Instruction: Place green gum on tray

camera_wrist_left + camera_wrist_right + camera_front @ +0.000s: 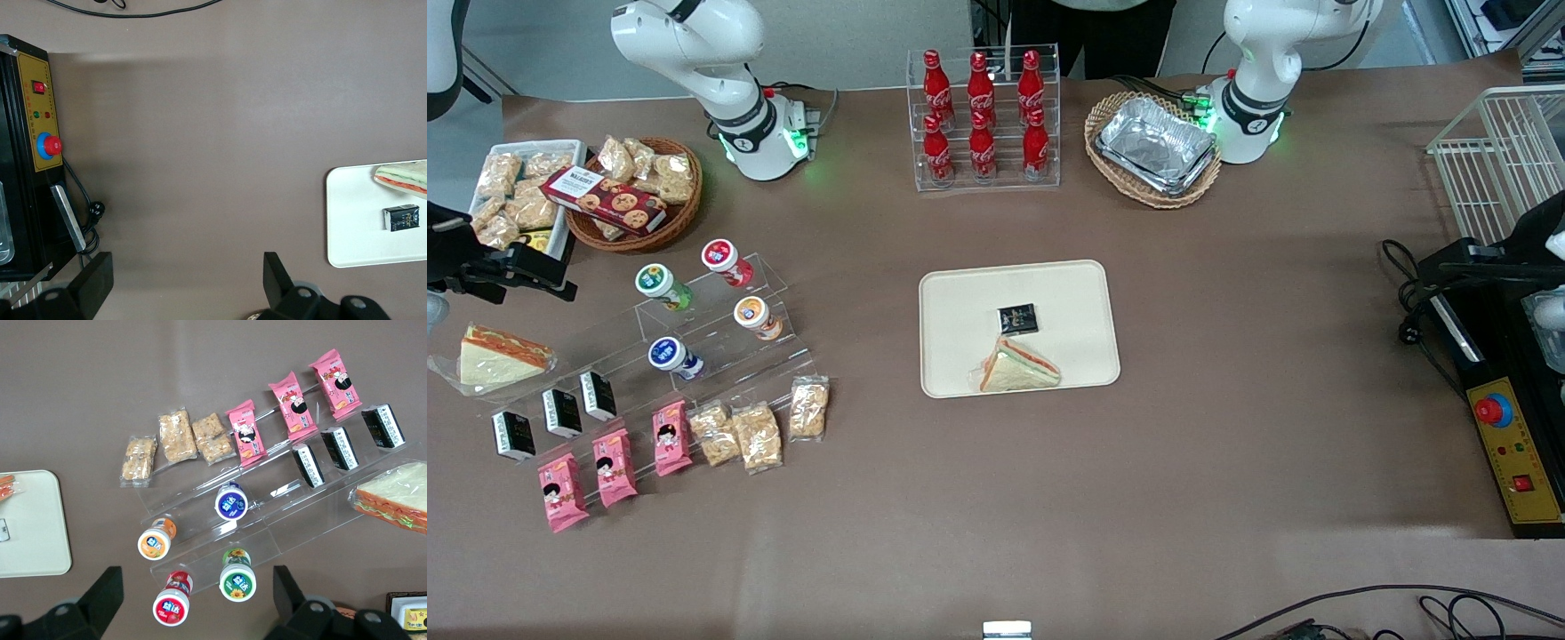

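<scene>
The green gum [660, 284] [237, 580] stands upright on the top step of a clear acrylic stand [720, 342], lid up. My right gripper [525, 271] [197, 600] hovers high over the working arm's end of the table, open wide. From the wrist, the green gum and a red-lidded canister [171, 605] show between its two fingers, well below them. The cream tray [951, 302] [33, 533] [353, 220] sits mid-table, holding a wrapped sandwich [1021, 367] and a small black packet [1018, 317].
The stand also carries red [723, 260], orange [756, 316] and blue [671, 354] canisters, black packets [560, 413], pink snack packs [614, 467] and nut bags [760, 434]. Another sandwich [498, 356] lies beside it. Snack baskets [636, 196] and a cola rack [984, 120] stand farther back.
</scene>
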You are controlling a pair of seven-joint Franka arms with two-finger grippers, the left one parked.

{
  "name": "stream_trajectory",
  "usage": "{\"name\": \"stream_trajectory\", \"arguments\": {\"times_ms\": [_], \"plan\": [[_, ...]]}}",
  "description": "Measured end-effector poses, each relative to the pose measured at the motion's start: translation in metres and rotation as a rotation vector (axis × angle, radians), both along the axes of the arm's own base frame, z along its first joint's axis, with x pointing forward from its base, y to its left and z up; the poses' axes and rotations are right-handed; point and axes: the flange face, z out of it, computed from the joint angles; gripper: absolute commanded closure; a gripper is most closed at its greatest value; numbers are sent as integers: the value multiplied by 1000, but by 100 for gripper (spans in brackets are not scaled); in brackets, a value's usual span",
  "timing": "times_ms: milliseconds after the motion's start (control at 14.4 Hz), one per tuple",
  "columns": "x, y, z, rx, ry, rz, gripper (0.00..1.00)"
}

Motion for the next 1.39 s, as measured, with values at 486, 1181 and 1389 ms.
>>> {"name": "stream_trajectory", "arguments": {"times_ms": [486,1181,1389], "plan": [[0,1,-3,0,6,2,0],[-51,-23,-12,-28,40,95,0],[-86,-31,-11,-21,31,83,0]]}}
